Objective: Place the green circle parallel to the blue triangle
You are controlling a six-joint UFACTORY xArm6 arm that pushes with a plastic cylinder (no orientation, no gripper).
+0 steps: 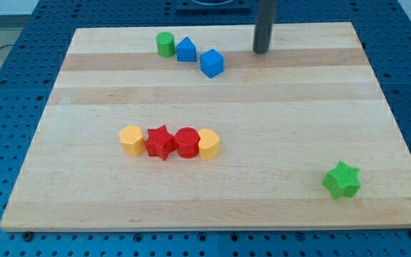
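Observation:
The green circle [165,44] stands near the view's top left of the wooden board [212,93]. The blue triangle [186,50] sits right beside it, touching or nearly touching on the view's right. A blue cube [211,63] lies just right and below the triangle. My tip [262,51] is on the board near the top edge, well to the right of the blue cube and apart from all blocks.
A row of blocks sits left of centre: a yellow hexagon [131,140], a red star [160,142], a red circle [187,142] and a yellow block [208,144]. A green star [342,180] lies at the bottom right.

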